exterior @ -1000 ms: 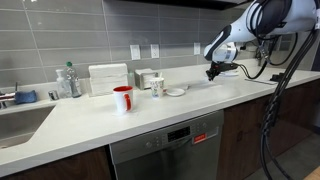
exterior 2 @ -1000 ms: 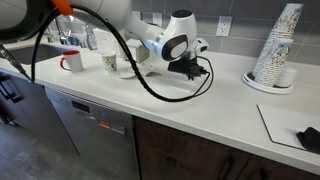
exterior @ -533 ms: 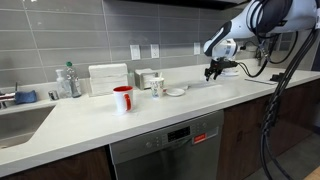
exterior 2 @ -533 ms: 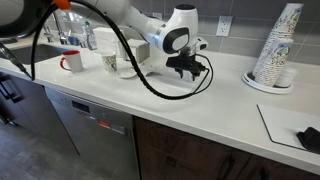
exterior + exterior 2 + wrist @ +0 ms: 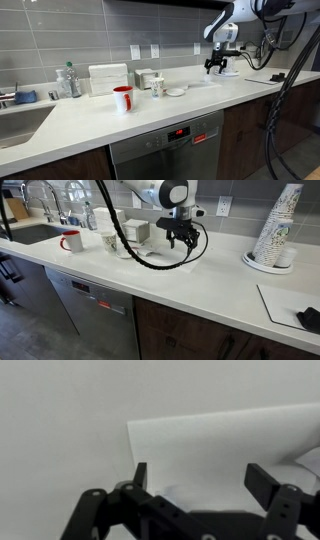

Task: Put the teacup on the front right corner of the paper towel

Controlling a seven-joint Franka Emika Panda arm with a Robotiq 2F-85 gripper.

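Gripper (image 5: 200,478) fingers apart, empty, high above counter (image 5: 110,118), over paper towel (image 5: 225,445); towel corner shows beneath in wrist view. Red-handled white mug (image 5: 123,99) well left.

Grey tile wall (image 5: 60,40) w/ outlets (image 5: 135,51), white counter (image 5: 120,125); steel dishwasher (image 5: 170,150) below, dark wood cabinets (image 5: 245,130), sink (image 5: 15,125)

A white mug with a bright red inside and handle stands out on the white table (image 5: 150,115), beside a pale cup (image 5: 157,86) with a faint darker pattern, against a wall of grey tiles (image 5: 60,35). In the wrist view the hand (image 5: 203,478) is black, and the paper towel (image 5: 220,445) is white, a shade brighter than the greyish-white table around it. The cabinets (image 5: 250,125) are dark brown and the dishwasher (image 5: 165,150) is silver-grey.
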